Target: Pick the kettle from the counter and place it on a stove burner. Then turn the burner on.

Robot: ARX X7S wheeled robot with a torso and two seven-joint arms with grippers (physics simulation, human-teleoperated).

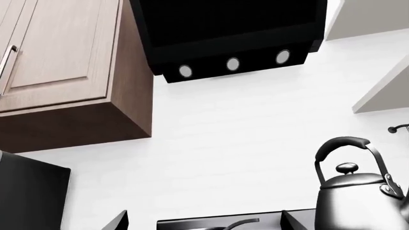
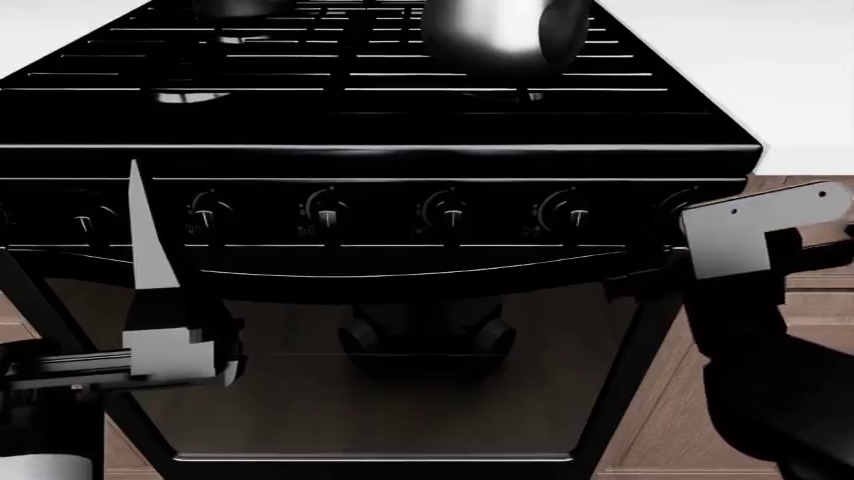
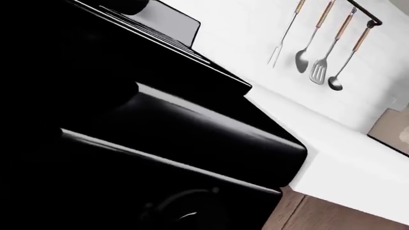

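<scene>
The dark-grey kettle [image 2: 501, 30] stands on the grates of the black range [image 2: 400, 160], at the right side of the cooktop; its top is cut off in the head view. The left wrist view shows its body, arched handle and lid knob [image 1: 357, 196]. A burner [image 2: 187, 97] shows at the front left. My left gripper [image 2: 150, 240] is in front of the range's left knobs, pointing up, open and empty; its fingertips [image 1: 118, 221] show far apart. My right gripper [image 2: 761, 240] is beside the rightmost knob [image 2: 681, 205]; its fingers are not clear.
A row of knobs [image 2: 447, 212] runs along the range front above the oven door [image 2: 400, 400]. White counter [image 2: 787, 90] flanks the range. A saucepan handle [image 1: 236, 224], a hood [image 1: 230, 43], a wall cabinet [image 1: 64, 72] and hanging utensils [image 3: 319, 43] are in view.
</scene>
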